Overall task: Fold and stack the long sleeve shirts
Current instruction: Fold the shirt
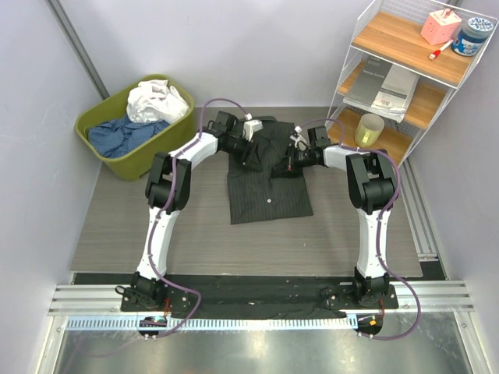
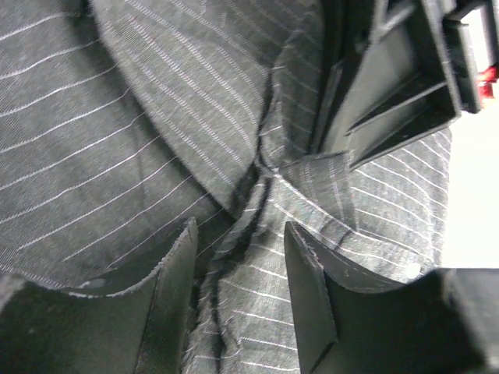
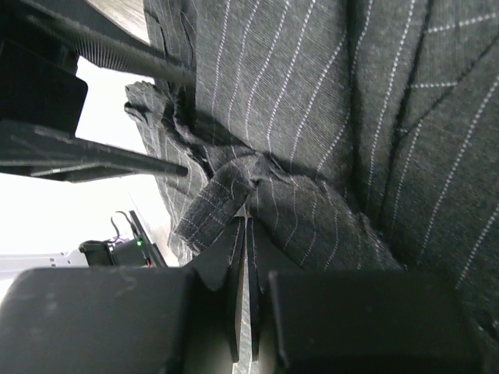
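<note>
Between the left gripper's (image 2: 238,249) released jaws: a ridge of shirt (image 2: 156,117), not yet caught.
Our right gripper (image 3: 248,241) is clenched on a fold just beside. We risk dragging the shirt askew if only one side lifts. Shirt cloth lies behind both jaws; the shelf (image 1: 390,101) stands close outside the right.

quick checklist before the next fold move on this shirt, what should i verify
1. Right gripper holds the shirt: ok, jaws shut on a fold.
2. Left gripper holds cloth: not ok, jaws open, with a ridge of cloth lying between them.
3. Shirt flat on the table: not ok, bunched at the far end by the grippers. The near end is flat.
4. Shirt clear of the bin: ok.
5. Sleeves tucked in: cannot tell.
</note>
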